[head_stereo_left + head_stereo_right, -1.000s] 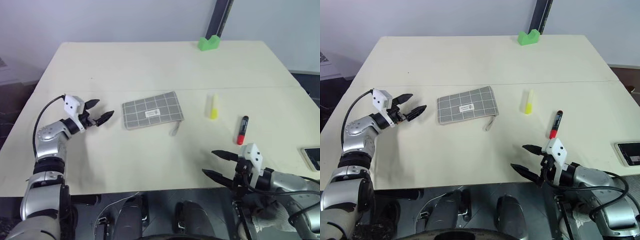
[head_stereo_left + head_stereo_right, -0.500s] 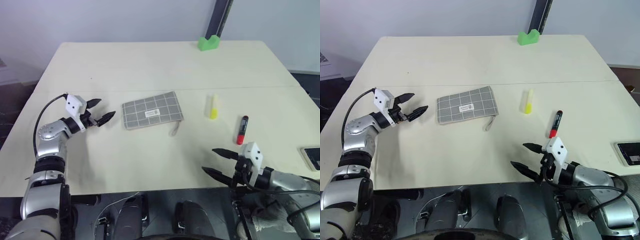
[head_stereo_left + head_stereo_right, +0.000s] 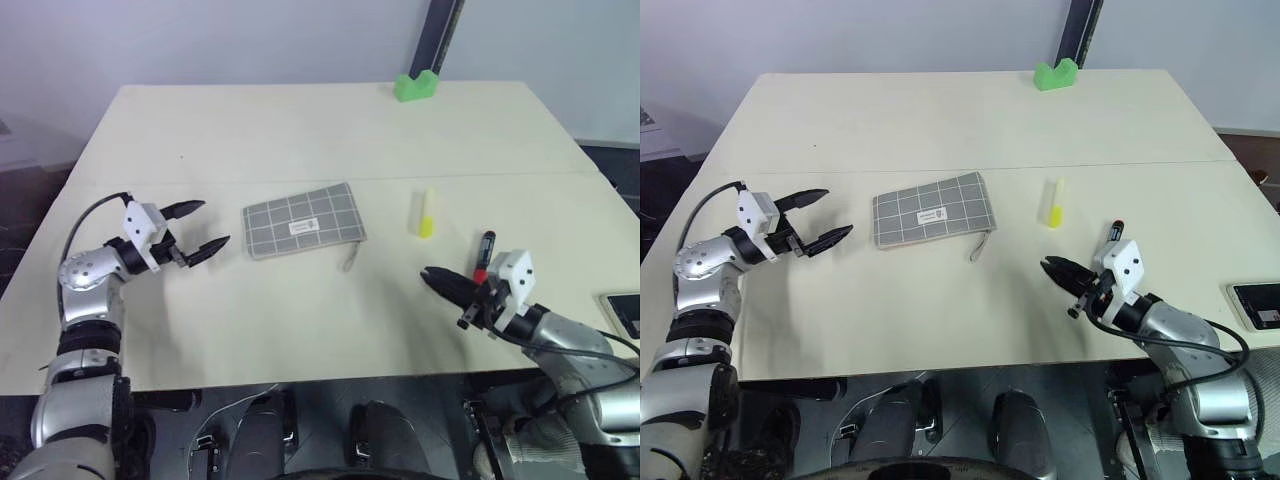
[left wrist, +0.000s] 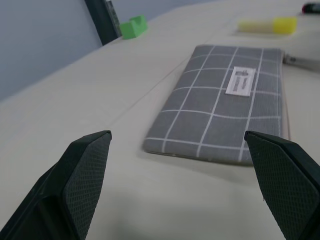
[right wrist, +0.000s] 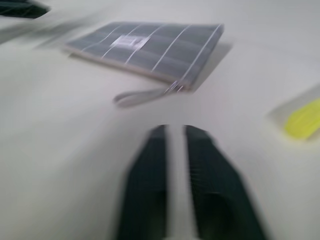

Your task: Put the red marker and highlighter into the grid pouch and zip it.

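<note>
On surface centre: grid pouch [image 3: 304, 220] flat, zipped; highlighter [image 3: 426, 214] right of it, red marker [image 3: 482, 258] further right. Left gripper [image 3: 200, 227] fingers apart; right gripper [image 3: 432, 277] fingers together, empty, beside marker.

Grid pouch [image 4: 225, 117]: grey fabric with white grid lines, laid flat on the cream table [image 4: 75, 95]; a small white label is borne near its middle. Highlighter [image 4: 267, 25]: pale body, yellow end, laid right of the pouch, apart from it. Green block [image 4: 133, 26]: set at the far table edge beside a dark post [image 4: 102, 20]. Left gripper [image 4: 180, 185]: two black fingers [image 4: 82, 175] are spread wide, nothing between them.
</note>
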Tool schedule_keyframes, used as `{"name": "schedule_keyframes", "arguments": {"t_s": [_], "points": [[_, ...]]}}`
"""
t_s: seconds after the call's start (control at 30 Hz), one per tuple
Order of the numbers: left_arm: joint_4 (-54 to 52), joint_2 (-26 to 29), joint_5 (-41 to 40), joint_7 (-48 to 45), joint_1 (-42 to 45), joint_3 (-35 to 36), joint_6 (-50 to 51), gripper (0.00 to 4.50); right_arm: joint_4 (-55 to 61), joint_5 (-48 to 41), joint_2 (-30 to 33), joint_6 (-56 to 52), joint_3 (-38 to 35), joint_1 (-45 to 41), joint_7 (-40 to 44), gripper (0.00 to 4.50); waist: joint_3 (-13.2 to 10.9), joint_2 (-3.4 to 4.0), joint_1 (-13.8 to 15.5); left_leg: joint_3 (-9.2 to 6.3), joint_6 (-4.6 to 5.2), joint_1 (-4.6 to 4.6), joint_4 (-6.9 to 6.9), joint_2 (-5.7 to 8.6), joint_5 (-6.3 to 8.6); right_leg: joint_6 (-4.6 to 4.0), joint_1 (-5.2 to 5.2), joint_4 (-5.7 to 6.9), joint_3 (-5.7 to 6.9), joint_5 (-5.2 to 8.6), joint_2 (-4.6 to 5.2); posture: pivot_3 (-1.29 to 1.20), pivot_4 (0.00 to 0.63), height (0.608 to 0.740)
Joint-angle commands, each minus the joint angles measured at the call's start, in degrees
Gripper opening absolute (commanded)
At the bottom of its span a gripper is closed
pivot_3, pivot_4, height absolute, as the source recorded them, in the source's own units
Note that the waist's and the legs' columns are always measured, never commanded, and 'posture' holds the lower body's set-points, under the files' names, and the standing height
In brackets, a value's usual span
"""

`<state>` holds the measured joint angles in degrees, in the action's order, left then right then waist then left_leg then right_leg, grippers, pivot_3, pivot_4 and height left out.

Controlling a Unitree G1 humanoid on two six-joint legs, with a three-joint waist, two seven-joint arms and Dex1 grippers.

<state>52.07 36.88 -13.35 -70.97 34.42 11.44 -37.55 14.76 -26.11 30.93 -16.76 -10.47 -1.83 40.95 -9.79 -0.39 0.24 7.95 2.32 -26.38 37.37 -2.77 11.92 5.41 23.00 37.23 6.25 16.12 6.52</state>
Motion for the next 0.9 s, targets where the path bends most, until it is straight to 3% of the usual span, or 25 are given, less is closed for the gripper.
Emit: {"name": "schedule_keyframes", "arguments": {"t_s": [0.03, 0.3, 0.53, 0.73, 0.9], "points": [[4.32, 0.12, 3.80, 1.33, 2.80, -2.07, -10.30, 4.50, -4.34, 5.79, -4.55, 4.78, 5.10, -8.79, -4.37, 0.08, 0.02, 0.04, -0.30, 0.01, 0.00, 0.00, -0.01, 0.00, 0.00, -0.01, 0.01, 0.01, 0.00, -0.01, 0.01, 0.00, 0.150, 0.740], [11.22, -0.57, 12.72, 7.13, 6.15, -8.27, -24.36, 4.50, -27.24, 19.40, -13.87, 14.16, 13.20, -26.69, -13.57, 0.08, 0.01, 0.03, -0.82, 0.37, -0.18, -0.17, 0.00, 0.06, -0.28, 0.14, 0.08, 0.31, 0.02, -0.07, -0.05, 0.00, 0.150, 0.740], [14.89, -1.03, 20.30, 14.42, 7.93, -13.62, -29.34, 4.50, -45.25, 26.50, -16.68, 19.31, 17.47, -33.32, -15.87, 0.08, 0.01, 0.03, -1.20, 0.58, -0.19, -0.13, -0.04, 0.00, -0.30, 0.19, 0.16, 0.36, 0.02, -0.09, -0.03, 0.00, 0.150, 0.740], [16.19, -1.01, 26.68, 19.93, 8.62, -18.38, -32.17, 4.50, -49.95, 28.89, -17.96, 21.03, 18.98, -34.21, -15.47, 0.08, 0.06, 0.05, -1.29, 0.73, -0.14, 0.04, -0.03, -0.02, -0.30, 0.20, 0.15, 0.53, 0.01, -0.09, 0.06, 0.00, 0.150, 0.740], [17.40, 0.17, 24.03, 18.37, 9.95, -18.33, -31.44, 4.50, -50.69, 29.62, -17.68, 21.93, 18.05, -35.37, -16.65, 0.08, 0.07, 0.04, -1.44, 0.76, -0.11, 0.07, -0.03, -0.06, -0.27, 0.19, 0.23, 0.70, 0.01, -0.09, 0.09, 0.00, 0.150, 0.740]]}}
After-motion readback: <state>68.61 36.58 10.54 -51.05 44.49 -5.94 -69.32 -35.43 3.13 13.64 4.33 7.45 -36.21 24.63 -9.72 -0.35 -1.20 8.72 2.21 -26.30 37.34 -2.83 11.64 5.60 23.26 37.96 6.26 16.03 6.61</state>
